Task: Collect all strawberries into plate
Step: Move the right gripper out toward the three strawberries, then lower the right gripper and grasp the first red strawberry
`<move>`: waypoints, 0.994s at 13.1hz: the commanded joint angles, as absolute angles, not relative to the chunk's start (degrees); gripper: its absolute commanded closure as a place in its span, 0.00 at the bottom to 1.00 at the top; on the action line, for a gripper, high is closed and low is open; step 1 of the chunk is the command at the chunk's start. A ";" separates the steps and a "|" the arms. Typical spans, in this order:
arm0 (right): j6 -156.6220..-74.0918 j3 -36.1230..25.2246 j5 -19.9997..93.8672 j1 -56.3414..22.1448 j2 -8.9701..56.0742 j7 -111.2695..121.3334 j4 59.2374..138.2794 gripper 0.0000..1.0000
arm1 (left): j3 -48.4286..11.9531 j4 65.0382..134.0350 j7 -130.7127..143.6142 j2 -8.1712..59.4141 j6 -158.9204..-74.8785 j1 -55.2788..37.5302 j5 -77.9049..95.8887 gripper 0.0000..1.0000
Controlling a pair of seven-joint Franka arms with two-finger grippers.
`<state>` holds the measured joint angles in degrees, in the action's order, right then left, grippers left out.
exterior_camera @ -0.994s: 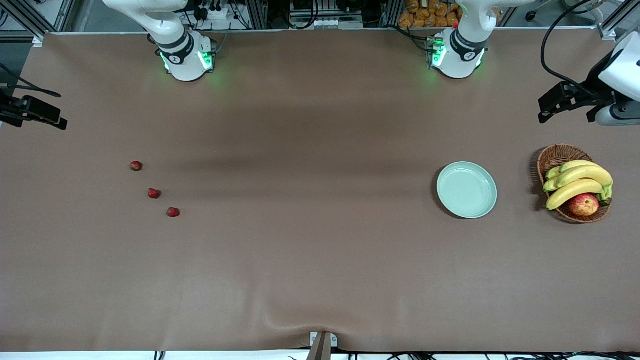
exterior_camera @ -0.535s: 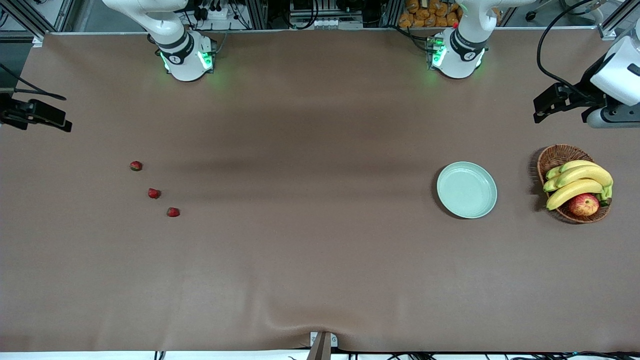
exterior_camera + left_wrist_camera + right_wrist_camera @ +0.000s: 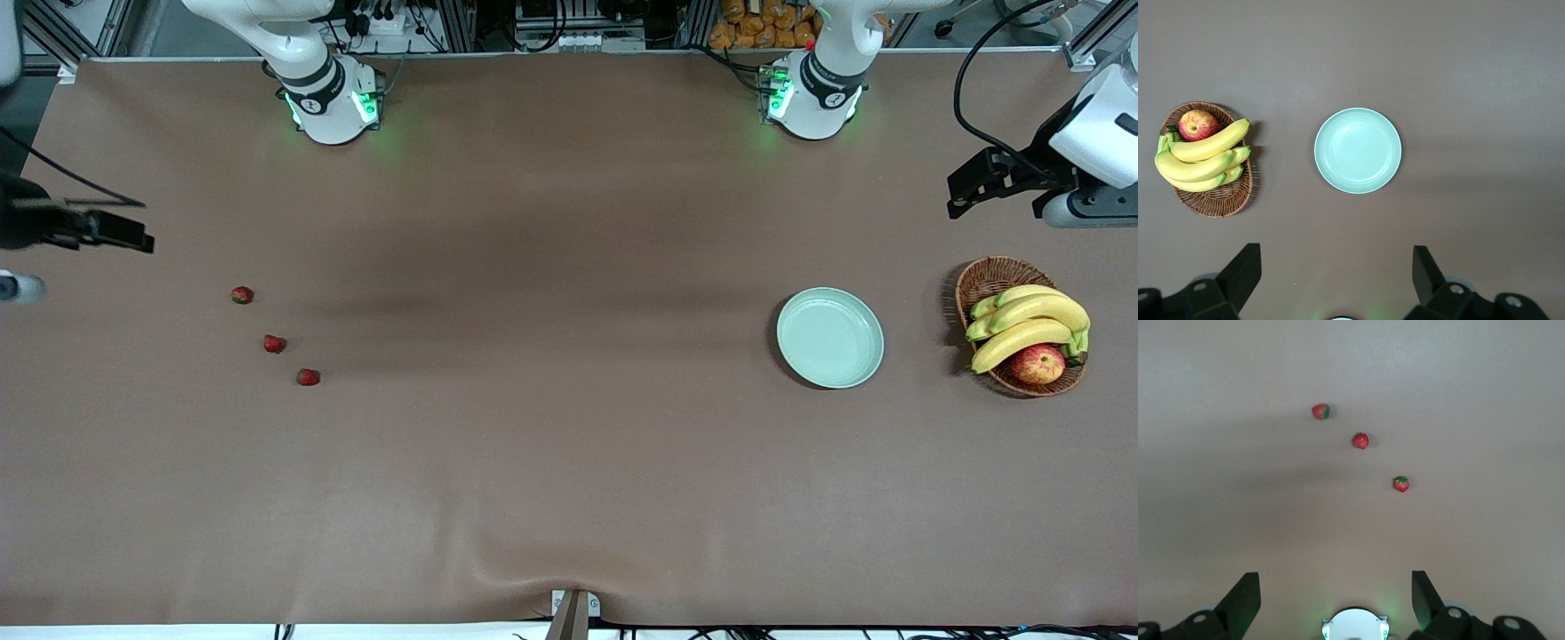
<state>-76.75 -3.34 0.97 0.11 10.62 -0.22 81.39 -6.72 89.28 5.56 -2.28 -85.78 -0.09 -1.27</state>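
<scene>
Three small red strawberries [image 3: 242,294] [image 3: 274,343] [image 3: 308,377] lie in a slanted row on the brown table toward the right arm's end; the right wrist view shows them too [image 3: 1321,411] [image 3: 1361,441] [image 3: 1401,483]. The pale mint plate [image 3: 830,338] sits empty toward the left arm's end and is also in the left wrist view [image 3: 1357,151]. My right gripper [image 3: 133,236] hangs high over the table's edge at its own end, open and holding nothing [image 3: 1335,590]. My left gripper [image 3: 960,191] hovers high over the table by the basket, open and holding nothing [image 3: 1335,267].
A brown wicker basket [image 3: 996,276] with bananas [image 3: 1031,324] and a red-yellow apple [image 3: 1037,363] stands beside the plate, at the left arm's end of the table. The brown table cover has a small wrinkle at its near edge [image 3: 498,569].
The right gripper has moved in over the table toward the strawberries. The left gripper shifted slightly early on, then held still. Fruit and plate have not moved.
</scene>
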 commanded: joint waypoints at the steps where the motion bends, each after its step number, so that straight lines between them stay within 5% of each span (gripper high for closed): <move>1: -76.73 -3.25 0.44 0.44 15.63 0.09 80.60 0.00 | -6.50 88.33 4.22 -2.20 -84.99 0.09 -0.62 0.00; 7: -99.70 -3.34 0.70 -0.61 19.50 0.35 97.44 0.00 | -6.59 88.51 4.22 -2.20 -84.99 0.00 -0.62 0.00; 13: -119.68 -3.25 1.14 -3.69 30.40 0.35 100.99 0.00 | -6.59 88.77 4.22 -2.11 -85.34 0.00 -0.62 0.00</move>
